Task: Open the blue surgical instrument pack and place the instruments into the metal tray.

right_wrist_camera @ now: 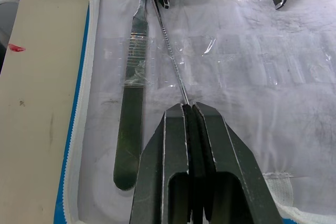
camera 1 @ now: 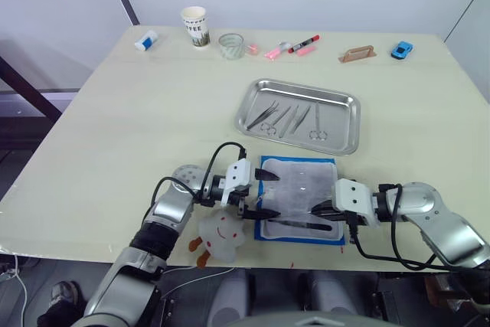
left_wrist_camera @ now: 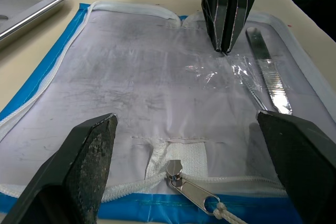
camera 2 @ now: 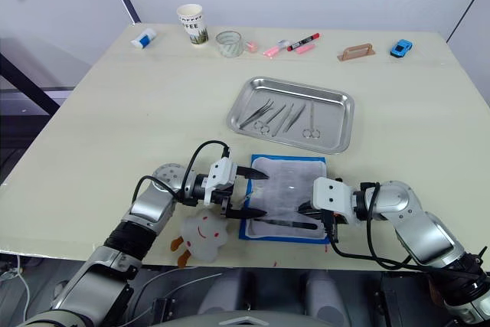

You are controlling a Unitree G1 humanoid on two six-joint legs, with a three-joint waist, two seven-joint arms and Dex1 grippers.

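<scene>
The blue surgical instrument pack [camera 1: 297, 197] lay open at the table's near edge, white lining up, just before the metal tray [camera 1: 300, 113], which held several instruments [camera 1: 291, 119]. Our right gripper [right_wrist_camera: 190, 109] was clamped on a thin probe [right_wrist_camera: 170, 51] beside a flat scalpel handle [right_wrist_camera: 131, 93]; our left gripper [camera 1: 258, 193] hovered with its fingers spread. We judged both tools light, stiff and slippery, best pinched mid-shaft. The left wrist view showed a zipper pull [left_wrist_camera: 190, 190].

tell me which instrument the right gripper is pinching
The thin needle-like probe in the open pack, not the flat-handled tool beside it. The right gripper is shut on its end.
</scene>
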